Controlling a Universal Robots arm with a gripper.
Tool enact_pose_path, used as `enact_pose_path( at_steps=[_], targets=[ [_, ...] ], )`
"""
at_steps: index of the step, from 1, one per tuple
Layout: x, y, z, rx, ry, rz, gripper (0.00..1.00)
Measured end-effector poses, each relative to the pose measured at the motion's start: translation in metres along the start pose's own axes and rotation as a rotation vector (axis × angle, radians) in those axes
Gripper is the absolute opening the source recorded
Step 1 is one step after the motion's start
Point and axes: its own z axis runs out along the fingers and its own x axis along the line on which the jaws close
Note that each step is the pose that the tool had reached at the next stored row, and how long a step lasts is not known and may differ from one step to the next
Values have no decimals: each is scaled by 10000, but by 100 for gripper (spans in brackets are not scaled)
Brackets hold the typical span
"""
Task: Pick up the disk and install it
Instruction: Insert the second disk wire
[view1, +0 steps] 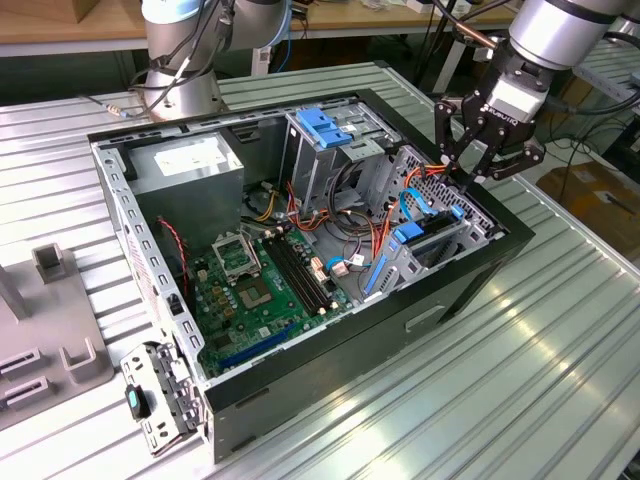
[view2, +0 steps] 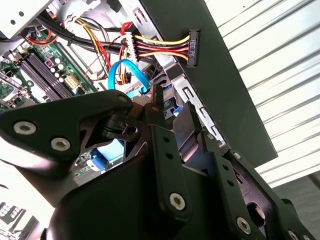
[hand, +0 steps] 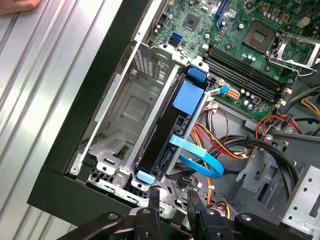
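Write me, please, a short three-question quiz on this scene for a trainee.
1. True or false: the disk stands on edge in the drive cage.
2. In the exterior view, the claw hovers over: A) the power supply, B) the drive cage, C) the motherboard.
3. Fill in: the flat looped cable beside the disk is ___ in colour.

Key: 1 true; 2 B; 3 blue.
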Motion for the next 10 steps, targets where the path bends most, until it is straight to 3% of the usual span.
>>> enact_pose_path(
  at_steps=[10],
  targets=[
    [6, -14, 0, -2, -12, -191, 36]
  ],
)
